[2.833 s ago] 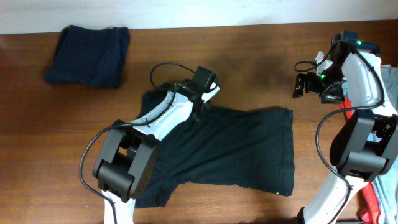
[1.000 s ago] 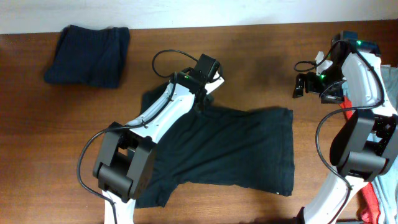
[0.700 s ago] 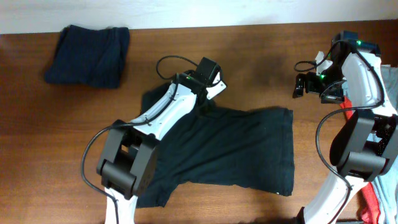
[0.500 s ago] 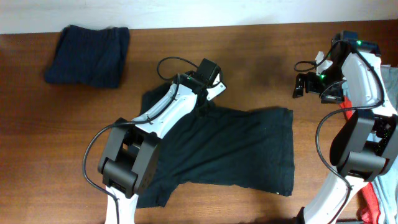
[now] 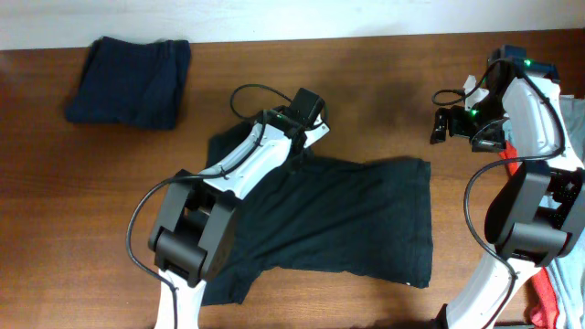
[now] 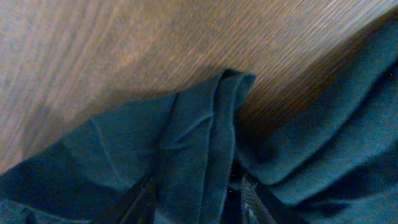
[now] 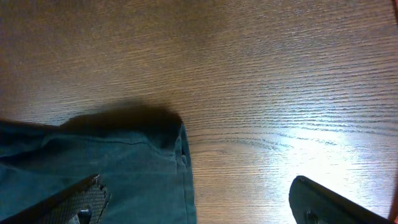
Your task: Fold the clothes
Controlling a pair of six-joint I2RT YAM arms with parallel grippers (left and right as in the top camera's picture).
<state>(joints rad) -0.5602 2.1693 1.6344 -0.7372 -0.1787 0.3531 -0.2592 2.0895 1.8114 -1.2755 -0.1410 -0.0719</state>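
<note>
The clothes I am working on are a black T-shirt (image 5: 356, 219), spread across the middle of the table. My left gripper (image 5: 297, 151) is down at its upper left edge. In the left wrist view, the left gripper (image 6: 196, 208) is part open around a raised fold of the T-shirt (image 6: 199, 143), which runs between the two fingers. My right gripper (image 5: 442, 128) hovers open over bare wood, beyond the shirt's top right corner. In the right wrist view, the right gripper (image 7: 199, 208) holds nothing, and the shirt's corner (image 7: 130, 174) lies under the left finger (image 7: 84, 199).
A folded navy garment (image 5: 132, 80) lies at the table's far left. Red cloth (image 5: 547, 303) and a pale grey-blue piece (image 5: 574, 274) sit by the right arm's base. The table's far edge meets a white wall (image 5: 274, 18).
The left gripper has stayed part open around the shirt's fold and its wrist has shifted slightly toward the shirt. The right arm has not moved.
</note>
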